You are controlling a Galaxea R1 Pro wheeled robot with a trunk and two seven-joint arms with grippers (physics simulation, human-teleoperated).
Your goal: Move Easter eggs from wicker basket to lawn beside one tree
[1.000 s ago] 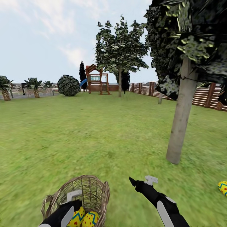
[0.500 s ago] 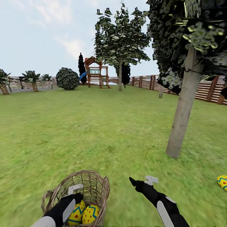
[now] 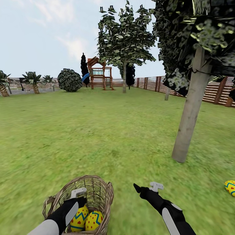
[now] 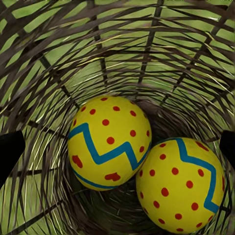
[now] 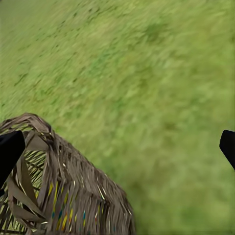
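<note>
The wicker basket (image 3: 98, 192) lies tipped on the lawn (image 3: 98, 137) at the bottom left of the head view. Two yellow Easter eggs (image 3: 79, 218) (image 3: 94, 220) rest side by side inside it, large in the left wrist view (image 4: 108, 142) (image 4: 181, 191). My left gripper (image 4: 117, 149) reaches into the basket's mouth, open, with its fingertips (image 4: 10, 154) apart on either side of the eggs and not touching them. A third egg (image 3: 230, 187) lies on the grass to the right of the tree trunk (image 3: 189, 124). My right gripper (image 3: 147, 188) hovers open and empty beside the basket (image 5: 63, 191).
A second pale-trunked tree (image 3: 124, 78) stands far ahead. Near it are a wooden playset (image 3: 99, 76) and a round bush (image 3: 70, 80). A slatted brown fence (image 3: 212, 93) runs along the right. Open grass spreads between the basket and the near trunk.
The whole head view has shifted a little, so the camera moved. More of my left forearm shows at the basket. The eggs, basket and right arm have kept their places.
</note>
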